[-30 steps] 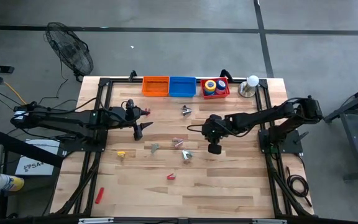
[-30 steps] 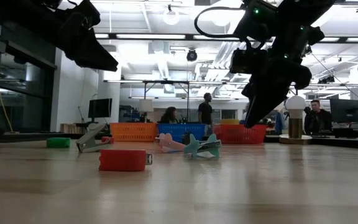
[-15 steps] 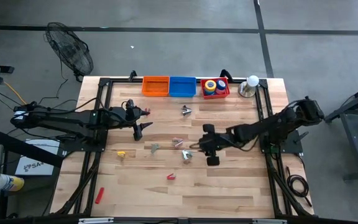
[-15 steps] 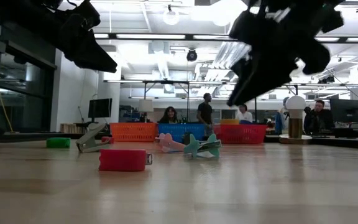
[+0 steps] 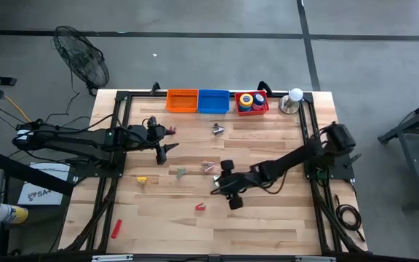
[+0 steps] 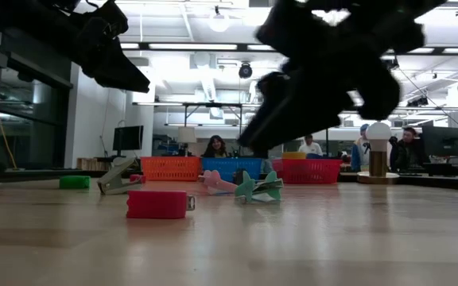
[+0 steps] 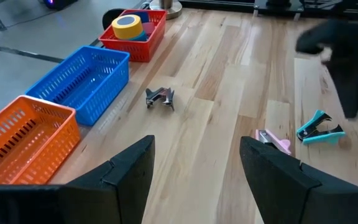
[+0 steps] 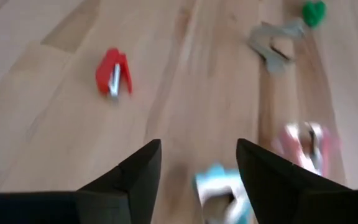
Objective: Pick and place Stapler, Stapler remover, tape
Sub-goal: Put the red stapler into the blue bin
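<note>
A: Where is the right claw (image 5: 220,183), and is it holding anything?

B: It sits low over the middle of the table (image 5: 282,225). Its two fingers (image 8: 132,177) are spread apart and there is nothing between them.

A: What lies closest to it?

B: The teal staple remover (image 7: 319,127). In the right wrist view it shows just ahead of the fingertips, in line with the gap, lying on the wood and apart from both fingers. In that view it is smeared, so I can't say which way it is turned.

A: And around that?

B: A pink staple remover (image 7: 273,140) lies just beside the teal one, towards the baskets. A grey staple remover (image 5: 180,172) lies farther towards the left arm. A small red stapler (image 5: 200,207) lies near the claw on the side away from the baskets.

A: Where are the tape rolls (image 5: 246,100)?

B: Stacked in the red basket (image 7: 143,48) at the far edge, well apart from the claw. The blue basket (image 5: 213,100) and orange basket (image 5: 182,100) stand next to it, and a dark staple remover (image 7: 160,98) lies on the wood in front of them.

A: The left claw (image 7: 197,140)?

B: It hangs above the table's left half, fingers spread, gripping nothing.
</note>
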